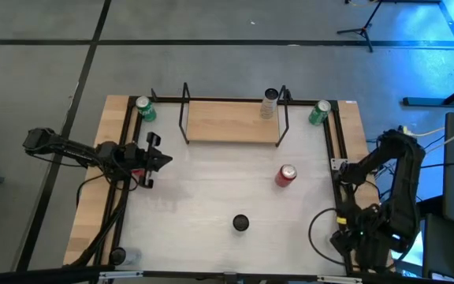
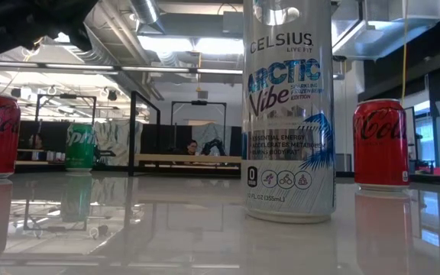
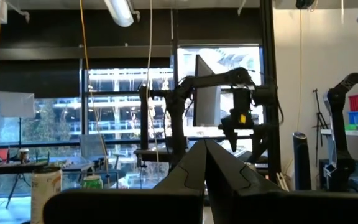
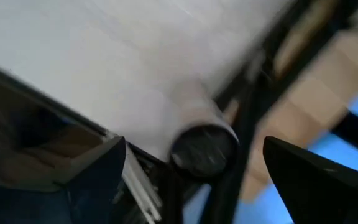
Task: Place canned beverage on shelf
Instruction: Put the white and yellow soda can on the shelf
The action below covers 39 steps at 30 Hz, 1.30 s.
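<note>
Overhead looks straight down on the whole table (image 1: 211, 189) — the low camera sits at tabletop level, close behind the silver can (image 2: 287, 114), both catching the red can (image 1: 286, 175).

A robotics lab in an open, industrial-style room. Bare ceiling ducts (image 2: 147, 19) and strip lights (image 3: 119, 11) run overhead, and the floor (image 1: 211, 71) is grey concrete crossed by dark lines. Another robot arm (image 3: 219, 84) stands mounted before large windows (image 3: 114, 102). A stand (image 1: 361, 28) waits beyond the white-topped bench (image 1: 203, 197).
</note>
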Available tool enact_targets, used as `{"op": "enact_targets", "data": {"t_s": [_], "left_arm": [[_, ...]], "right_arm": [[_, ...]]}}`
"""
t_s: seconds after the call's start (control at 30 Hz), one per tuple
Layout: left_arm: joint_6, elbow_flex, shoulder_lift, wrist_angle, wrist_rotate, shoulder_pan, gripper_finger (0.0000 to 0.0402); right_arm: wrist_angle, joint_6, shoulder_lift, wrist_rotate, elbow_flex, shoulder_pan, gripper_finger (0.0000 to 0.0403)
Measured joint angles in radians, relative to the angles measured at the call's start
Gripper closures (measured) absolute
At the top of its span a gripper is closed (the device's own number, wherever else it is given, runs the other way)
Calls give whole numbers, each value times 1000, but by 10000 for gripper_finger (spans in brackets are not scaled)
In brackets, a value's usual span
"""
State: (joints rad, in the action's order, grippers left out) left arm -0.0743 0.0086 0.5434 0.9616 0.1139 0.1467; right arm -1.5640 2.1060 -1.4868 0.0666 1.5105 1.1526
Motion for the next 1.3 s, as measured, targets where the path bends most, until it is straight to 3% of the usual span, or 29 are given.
{"op": "enact_targets", "data": {"t_s": [0.1,0.93,1.07,1.2,1.3], "left_arm": [[-9,0,0,0,0,0,401],[-14,0,0,0,0,0,401],[-13,0,0,0,0,0,401],[-13,0,0,0,0,0,401],[-13,0,0,2,4,0,401]], "right_arm": [[-4,29,-23,64,-1,0,26],[29,5,-135,101,0,-1,26],[78,-25,-135,99,-46,-3,26],[89,-52,-131,174,-102,-4,26],[103,-63,-134,144,-110,0,27]]}}
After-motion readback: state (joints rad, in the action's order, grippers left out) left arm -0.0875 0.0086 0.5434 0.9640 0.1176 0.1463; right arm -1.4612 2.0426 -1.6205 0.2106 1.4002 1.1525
